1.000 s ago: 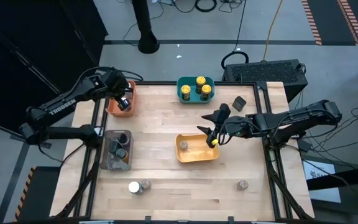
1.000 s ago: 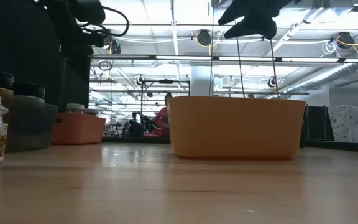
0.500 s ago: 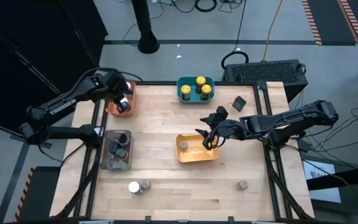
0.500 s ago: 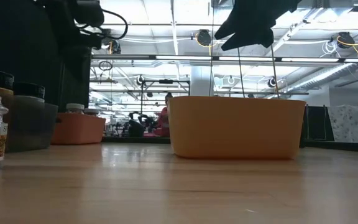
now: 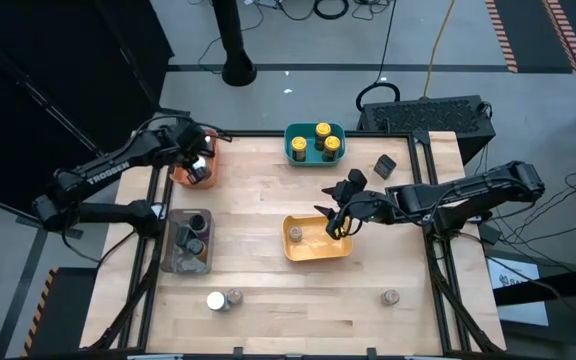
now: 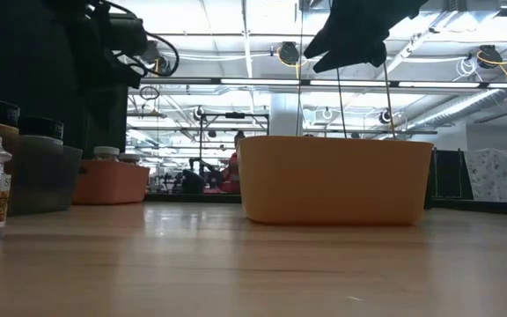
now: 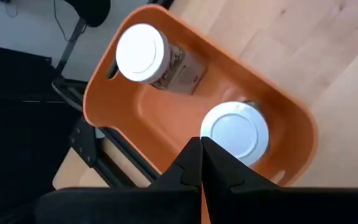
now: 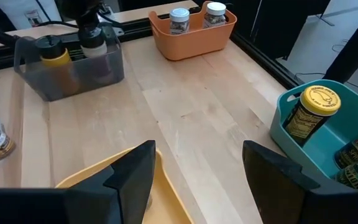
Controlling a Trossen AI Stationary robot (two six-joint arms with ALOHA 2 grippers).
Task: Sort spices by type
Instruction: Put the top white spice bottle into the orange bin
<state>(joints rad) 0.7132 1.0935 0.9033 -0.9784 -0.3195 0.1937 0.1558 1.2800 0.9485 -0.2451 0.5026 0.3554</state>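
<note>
My left gripper (image 5: 198,168) hangs shut over the orange bin (image 5: 211,150), its fingertips (image 7: 201,146) beside the lid of one white-lidded spice jar (image 7: 235,134). A second white-lidded jar (image 7: 142,53) stands at the bin's other end. My right gripper (image 5: 334,228) hovers open over the yellow bin (image 5: 318,252), with nothing between its fingers (image 8: 135,174). One jar (image 5: 295,233) stands in that bin. Three yellow-lidded jars (image 5: 322,140) stand in the teal bin (image 5: 290,145), and several jars sit in the grey bin (image 5: 176,240).
Three loose jars stand near the table's front edge: a white-lidded jar (image 5: 216,300), a second jar (image 5: 234,297) next to it, and a third jar (image 5: 391,297) toward the right. A small dark block (image 5: 385,165) lies at the far right. Bare wood lies between the bins.
My left gripper, still shut, has sunk a little toward the orange bin and tipped slightly. The jars and bins stay where they were.
</note>
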